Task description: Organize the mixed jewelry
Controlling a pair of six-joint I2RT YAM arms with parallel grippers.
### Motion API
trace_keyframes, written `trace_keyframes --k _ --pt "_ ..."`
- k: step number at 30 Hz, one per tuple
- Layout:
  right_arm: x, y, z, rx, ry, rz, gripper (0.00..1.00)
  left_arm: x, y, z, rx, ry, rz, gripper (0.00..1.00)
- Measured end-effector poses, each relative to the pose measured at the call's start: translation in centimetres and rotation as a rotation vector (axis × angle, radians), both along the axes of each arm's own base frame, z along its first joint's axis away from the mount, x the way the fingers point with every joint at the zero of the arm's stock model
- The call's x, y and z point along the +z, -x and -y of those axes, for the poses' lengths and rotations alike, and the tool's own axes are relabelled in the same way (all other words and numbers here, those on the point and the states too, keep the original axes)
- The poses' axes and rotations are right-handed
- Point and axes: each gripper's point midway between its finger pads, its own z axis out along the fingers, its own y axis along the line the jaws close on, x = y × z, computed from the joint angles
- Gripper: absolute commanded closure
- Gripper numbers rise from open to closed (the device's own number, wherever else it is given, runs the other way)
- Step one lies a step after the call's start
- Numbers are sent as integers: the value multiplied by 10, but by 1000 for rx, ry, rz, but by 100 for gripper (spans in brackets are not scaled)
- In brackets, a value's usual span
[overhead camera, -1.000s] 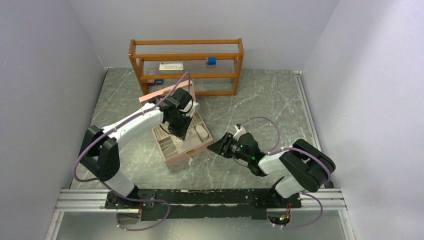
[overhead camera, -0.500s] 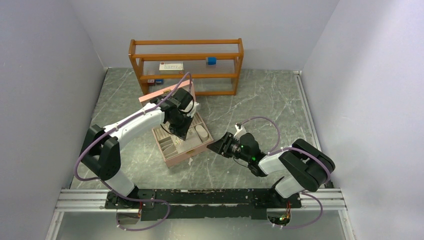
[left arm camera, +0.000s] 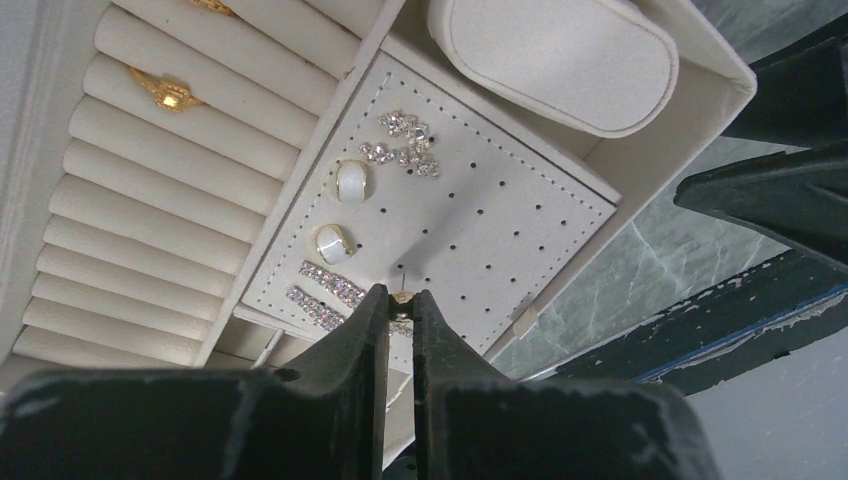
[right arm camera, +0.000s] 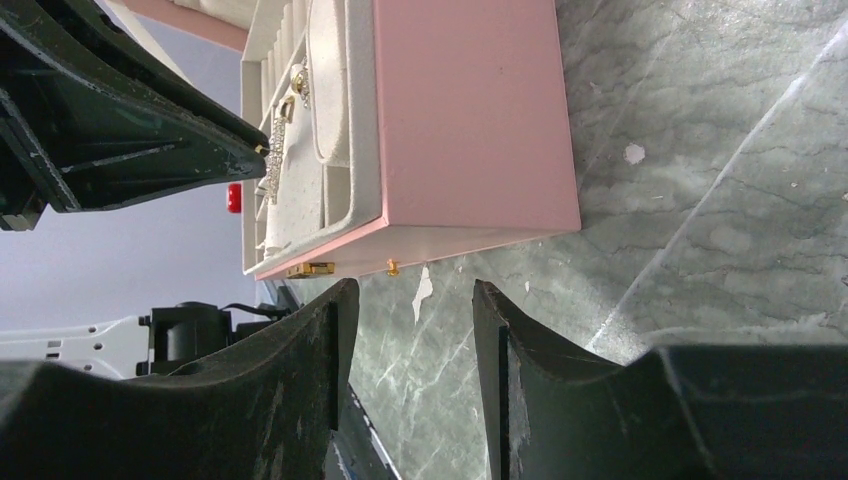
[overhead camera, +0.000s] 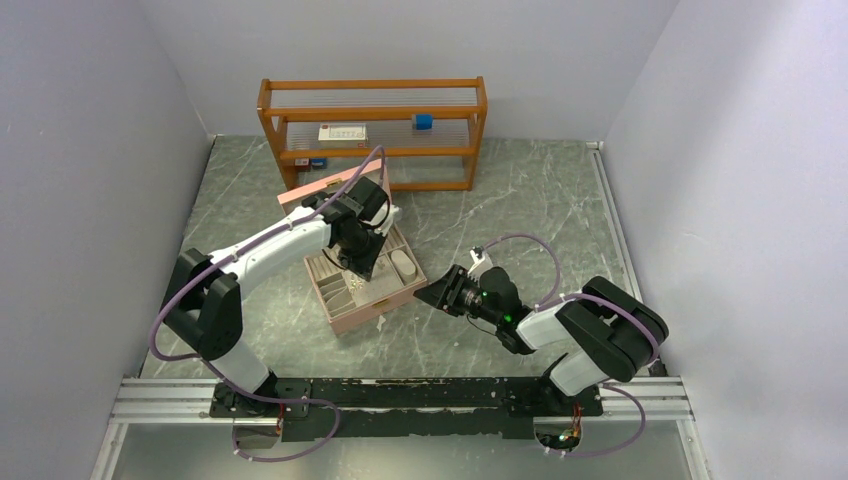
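A pink jewelry box lies open mid-table, lined in cream. My left gripper hangs over its perforated earring pad, shut on a tiny gold stud earring whose post points at the pad. Pinned on that pad are crystal clusters, two white oval earrings and two crystal bars. A gold ring sits in the ring rolls. My right gripper hangs part open above the table, just right of the box, holding nothing.
A wooden shelf rack stands behind the box, carrying a white packet and a blue cube. An oval cream cushion fills the compartment beside the pad. The box lid leans up at the back. A small red cap shows beyond the box.
My left gripper has stayed still over the box, its jaws nipped a touch tighter on the stud. The right arm has not moved.
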Motion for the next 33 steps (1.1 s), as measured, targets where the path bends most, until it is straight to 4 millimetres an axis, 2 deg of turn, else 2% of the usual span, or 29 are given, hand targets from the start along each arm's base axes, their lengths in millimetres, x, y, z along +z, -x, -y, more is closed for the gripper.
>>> trace_keyframes --k 33 --pt "-2 2 0 5 -4 -8 50 -2 3 -1 -6 -16 -11 87"
